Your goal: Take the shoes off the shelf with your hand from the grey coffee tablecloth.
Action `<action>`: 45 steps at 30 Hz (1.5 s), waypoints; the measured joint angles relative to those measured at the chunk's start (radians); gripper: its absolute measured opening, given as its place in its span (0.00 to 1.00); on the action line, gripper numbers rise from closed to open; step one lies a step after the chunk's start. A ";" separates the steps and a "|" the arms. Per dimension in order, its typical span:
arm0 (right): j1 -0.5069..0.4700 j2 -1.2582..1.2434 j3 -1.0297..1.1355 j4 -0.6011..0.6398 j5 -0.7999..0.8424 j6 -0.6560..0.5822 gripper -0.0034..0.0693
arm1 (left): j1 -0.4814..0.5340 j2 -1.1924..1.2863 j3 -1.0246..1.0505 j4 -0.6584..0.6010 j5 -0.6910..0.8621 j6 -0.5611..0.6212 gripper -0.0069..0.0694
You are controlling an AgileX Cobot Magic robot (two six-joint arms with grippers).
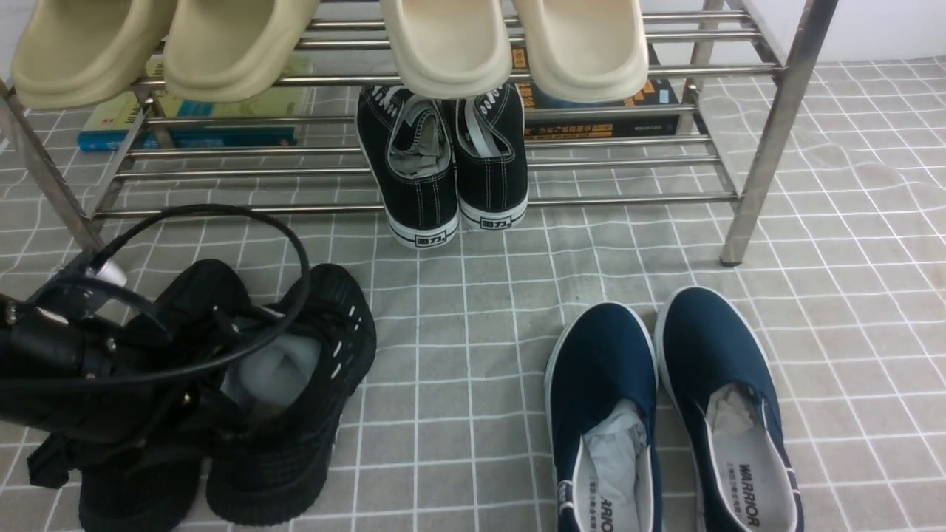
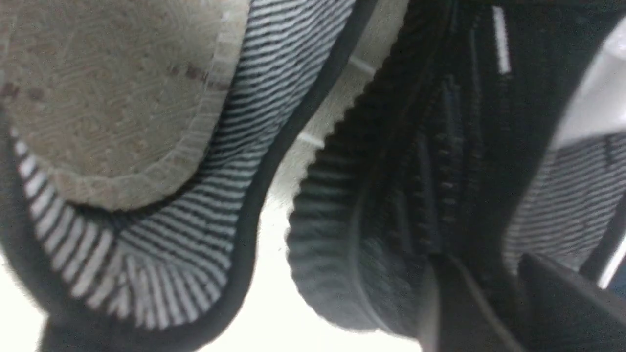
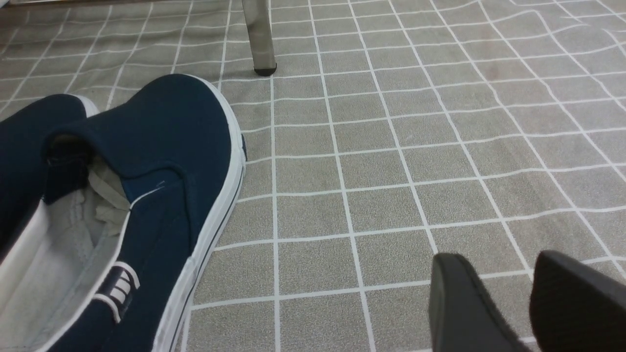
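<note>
Darkness is filling the gap between the two tips of the left pincer (image 2: 489, 283), in the lower right of its wrist view. I cannot tell whether it is clamping knit or merely straddling it. It is reaching down among the shoes (image 1: 295, 414), probably to catch the inner walls of both so that the pair is handled as one.

In the front view the shoes are sitting at the lower left, toes pointing up the frame toward the shelf (image 1: 776, 125). They are off its bars and appear to be resting on the grey coffee tablecloth (image 1: 473, 355), with the cable (image 1: 222, 214) looping over them. Closing on them, if that is not already done, and then letting go are looking like the main steps left.

The right pincer (image 3: 530, 303) is hovering slightly parted, showing only cloth between its tips and holding nothing, beside the navy slip-ons (image 1: 665, 399).

The left wrist view alone is revealing a beige insole (image 2: 107, 98) and striped lining, which the arm is hiding from the front. Only the front view is showing the black canvas sneakers (image 1: 451, 170) on the lower bars, the beige slippers (image 1: 517, 44) above and the books (image 1: 599, 118) behind.
</note>
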 joint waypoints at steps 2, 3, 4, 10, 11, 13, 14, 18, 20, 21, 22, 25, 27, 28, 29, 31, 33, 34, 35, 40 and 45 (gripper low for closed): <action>0.000 0.000 0.000 0.000 0.000 0.000 0.38 | 0.000 0.000 -0.044 0.048 0.033 0.000 0.52; 0.000 0.000 0.000 0.000 0.000 0.000 0.38 | 0.000 0.000 -0.084 0.098 0.073 0.000 0.58; 0.000 0.000 0.000 0.000 0.000 0.000 0.38 | 0.000 0.000 -0.099 0.106 0.088 0.000 0.59; 0.000 0.000 0.000 0.000 0.000 0.000 0.38 | 0.000 -0.022 -0.358 0.359 0.349 -0.029 0.61; 0.000 0.000 0.000 0.000 0.000 0.000 0.38 | 0.000 -0.036 -0.398 0.404 0.369 -0.036 0.57; 0.000 0.000 0.000 0.000 0.000 0.000 0.38 | 0.000 -0.058 -0.424 0.432 0.376 -0.040 0.52; 0.000 0.000 0.000 0.000 0.000 0.000 0.38 | 0.000 -0.092 -0.434 0.465 0.383 -0.042 0.43; 0.000 0.000 0.000 0.000 0.000 0.000 0.38 | 0.000 -0.236 -0.381 0.486 0.395 -0.025 0.18; 0.000 0.000 0.000 0.000 0.000 0.000 0.38 | 0.000 -0.332 -0.316 0.481 0.402 0.012 0.11; 0.000 0.000 0.000 0.000 0.000 0.000 0.38 | 0.000 -0.332 -0.316 0.481 0.402 0.012 0.11; 0.000 0.000 0.000 0.000 0.000 0.000 0.38 | 0.000 -0.431 -0.231 0.473 0.404 0.049 0.09; 0.000 0.000 0.000 0.000 0.000 0.000 0.38 | 0.000 -0.583 -0.119 0.468 0.348 0.069 0.09; 0.000 0.000 0.000 0.000 0.000 0.000 0.38 | 0.000 -0.742 0.020 0.460 0.205 0.077 0.09; 0.000 0.000 0.000 0.000 0.000 0.000 0.38 | 0.000 -0.754 0.030 0.458 0.205 0.079 0.09; 0.000 0.000 0.000 0.000 0.000 0.000 0.38 | 0.000 -0.846 0.099 0.453 0.108 0.080 0.09; 0.000 0.000 0.000 0.000 0.000 0.000 0.38 | 0.000 -0.917 0.165 0.446 0.031 0.082 0.09; 0.000 0.000 0.000 0.000 0.000 0.000 0.38 | 0.000 -0.995 0.219 0.445 -0.050 0.082 0.09; 0.000 0.000 0.000 0.000 0.000 0.000 0.38 | 0.000 -1.052 0.266 0.450 -0.095 0.082 0.09; 0.000 0.000 0.000 0.000 0.000 0.000 0.38 | 0.000 -1.083 0.286 0.456 -0.105 0.082 0.09; 0.000 0.000 0.000 0.000 0.000 0.000 0.38 | 0.000 -1.156 0.341 0.503 -0.118 0.082 0.10; 0.000 0.000 0.000 0.000 0.000 0.000 0.38 | 0.000 -1.165 0.354 0.517 -0.126 0.065 0.10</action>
